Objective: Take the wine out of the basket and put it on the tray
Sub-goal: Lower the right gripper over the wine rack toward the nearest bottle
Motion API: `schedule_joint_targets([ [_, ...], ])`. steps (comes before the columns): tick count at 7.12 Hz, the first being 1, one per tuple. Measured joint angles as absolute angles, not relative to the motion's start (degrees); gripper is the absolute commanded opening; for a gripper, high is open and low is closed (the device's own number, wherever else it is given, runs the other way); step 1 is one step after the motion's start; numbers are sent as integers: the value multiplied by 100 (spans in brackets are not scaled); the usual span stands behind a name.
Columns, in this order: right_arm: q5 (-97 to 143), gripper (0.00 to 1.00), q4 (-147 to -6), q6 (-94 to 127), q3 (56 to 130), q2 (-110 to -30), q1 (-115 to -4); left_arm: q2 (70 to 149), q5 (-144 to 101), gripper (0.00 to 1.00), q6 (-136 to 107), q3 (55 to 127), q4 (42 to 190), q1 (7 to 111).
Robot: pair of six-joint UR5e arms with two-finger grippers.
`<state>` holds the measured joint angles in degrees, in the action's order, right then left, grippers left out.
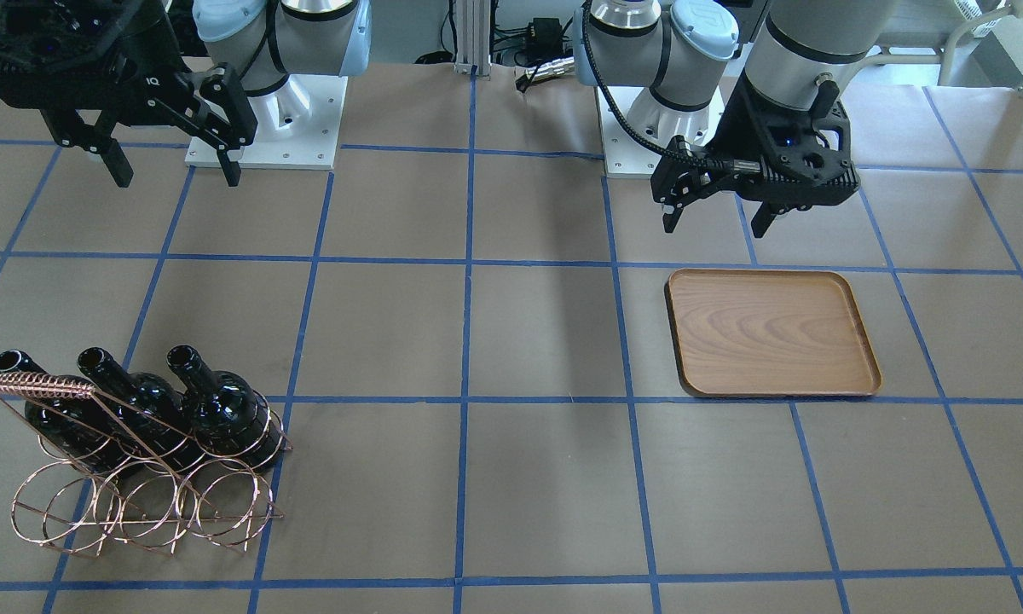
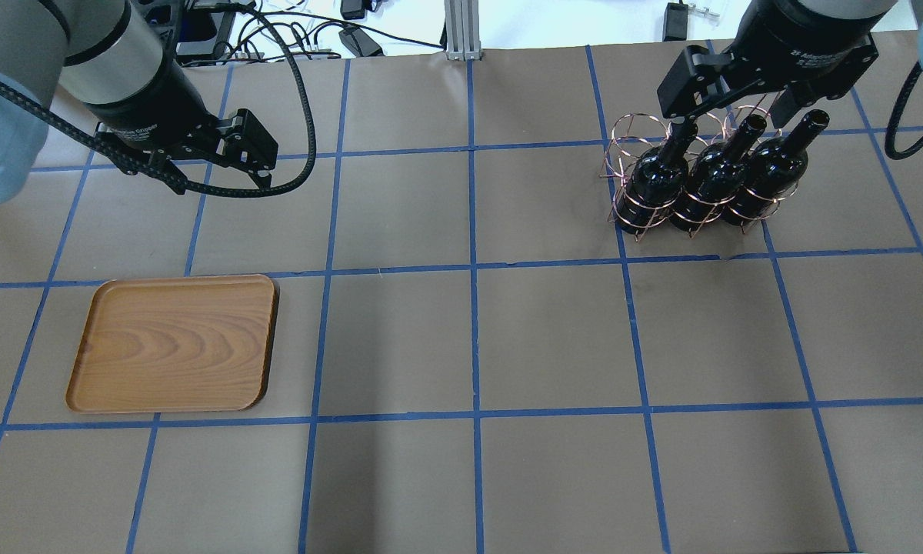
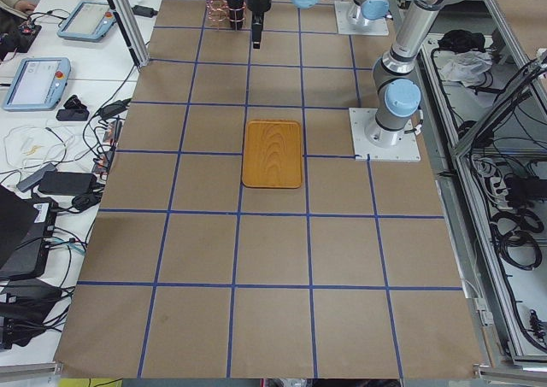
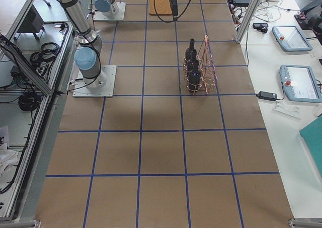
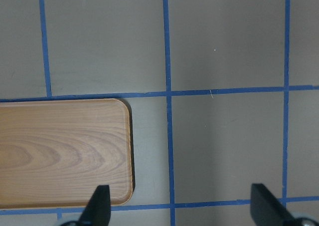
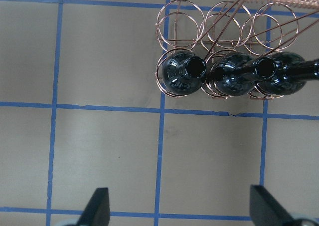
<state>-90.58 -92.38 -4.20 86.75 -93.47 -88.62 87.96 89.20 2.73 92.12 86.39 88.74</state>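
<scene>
1. The right gripper (image 2: pixel 731 114) hung above the basket end of the table. Its fingers were spread wide w/ nothing btwn them, prob. staged to drop onto a bottle neck. The wrist view put the bottles just ahead of the fingertips, not btwn them.
2. The left gripper (image 1: pixel 718 220) hovered over the table just beside the tray, toward the middle. Its fingers were also apart & empty, likely parked off the drop spot.
3. The copper-coloured wire basket of round rings w/ a coiled handle bar (image 1: pixel 38 385) stood far right, seen from the robot.
4. Three dark glossy glass wine bottles (image 2: pixel 654 181) stood side by side in the basket's ring row nearer the robot. The farther row held nothing. None was lifted yet, and I couldn't tell which one was the target.
5. The flat brown wooden tray w/ rounded corners & a low rim (image 2: pixel 173 346) lay on the left, well apart from the basket. Nothing was on it.
</scene>
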Motion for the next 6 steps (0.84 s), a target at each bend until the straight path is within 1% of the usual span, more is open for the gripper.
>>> schedule_joint_targets([
  [2,-9076,100,-9176,-536,8028,-8715,-8554,8794,8939,100,274,9219,8651,8876],
  [3,-9098,97,-9190,-675,7723,-8306,-8473,8804,8949,100,278,9219,8652,8875],
  [4,-9142,93,-9223,-886,7582,-8003,-8351,8822,8952,100,280,9223,8651,8874],
  [6,-9211,85,-9176,-1302,7583,-7623,-7999,8815,8956,100,281,9258,8650,8874],
])
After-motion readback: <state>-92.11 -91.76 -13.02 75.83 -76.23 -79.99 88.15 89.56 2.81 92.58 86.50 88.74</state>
